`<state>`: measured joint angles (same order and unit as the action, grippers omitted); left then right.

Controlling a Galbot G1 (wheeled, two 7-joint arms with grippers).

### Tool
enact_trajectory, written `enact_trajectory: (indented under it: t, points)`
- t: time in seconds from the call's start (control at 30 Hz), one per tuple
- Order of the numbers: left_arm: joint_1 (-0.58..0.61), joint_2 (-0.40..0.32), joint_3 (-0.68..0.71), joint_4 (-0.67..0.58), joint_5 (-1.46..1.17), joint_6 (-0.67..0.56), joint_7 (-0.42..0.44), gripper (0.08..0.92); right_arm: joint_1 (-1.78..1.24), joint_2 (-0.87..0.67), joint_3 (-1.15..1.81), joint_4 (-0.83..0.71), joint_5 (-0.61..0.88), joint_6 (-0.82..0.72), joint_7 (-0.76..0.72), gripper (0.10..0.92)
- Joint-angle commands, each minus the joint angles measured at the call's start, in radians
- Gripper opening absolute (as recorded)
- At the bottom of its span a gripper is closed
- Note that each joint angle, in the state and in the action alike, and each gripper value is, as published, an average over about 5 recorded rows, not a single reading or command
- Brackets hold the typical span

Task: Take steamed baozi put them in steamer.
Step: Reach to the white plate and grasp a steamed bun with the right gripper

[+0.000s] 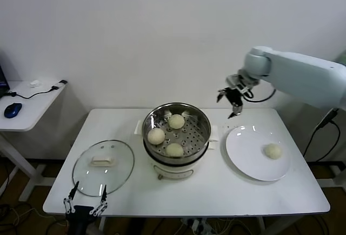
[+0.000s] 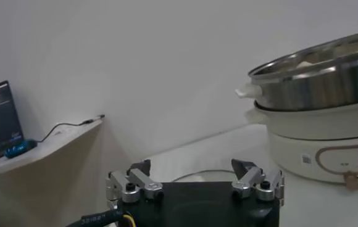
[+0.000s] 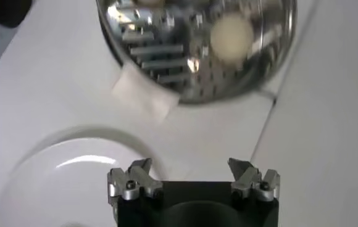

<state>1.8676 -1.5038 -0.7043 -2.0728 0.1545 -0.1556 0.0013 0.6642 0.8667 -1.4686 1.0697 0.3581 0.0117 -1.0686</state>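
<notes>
Steamer (image 1: 176, 138) at desk (image 1: 216, 192) centre w/ three baozi (image 1: 156, 135) on its tray; fourth baozi (image 1: 273, 150) on plate (image 1: 248, 159) near right edge. Lid (image 1: 102, 167) near left-front corner. Right gripper (image 1: 231, 101) above back edge, fingers (image 3: 133, 180) spread, holding nothing. Left gripper (image 1: 85, 202) at front-left edge, fingers spread, holding nothing.

Open air above the plate (image 1: 246, 156); only the steamer (image 1: 201, 140) rim stands beside it.

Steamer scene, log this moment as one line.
steamer: three baozi inside | plate: one baozi left | right claw: open, above table | left claw: open, parked
</notes>
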Motion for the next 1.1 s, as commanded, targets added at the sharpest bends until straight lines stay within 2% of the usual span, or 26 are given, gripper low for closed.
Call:
enact_trajectory:
  t: [0.03, 0.27, 0.5, 0.83, 1.1]
  points:
    - [0.001, -0.004, -0.001, -0.002, 0.002, 0.005, 0.0, 0.823, -0.276, -0.269, 0.229, -0.031, -0.188, -0.127, -0.033, 0.823]
    - [0.011, -0.009, -0.002, 0.002, 0.012, 0.004, -0.001, 0.823, -0.503, -0.286, 0.447, -0.093, -0.337, -0.093, -0.043, 0.823]
    - [0.023, -0.013, 0.001, -0.001, 0.019, 0.004, -0.001, 0.823, -0.635, -0.221, 0.613, -0.228, -0.453, -0.02, -0.05, 0.823]
    - [0.019, -0.021, 0.006, 0.016, 0.032, 0.004, -0.003, 0.823, -0.682, -0.089, 0.767, -0.405, -0.544, 0.031, -0.053, 0.823]
    - [0.013, -0.021, 0.006, 0.023, 0.035, 0.009, -0.003, 0.823, -0.678, -0.024, 0.789, -0.482, -0.586, 0.05, -0.057, 0.823]
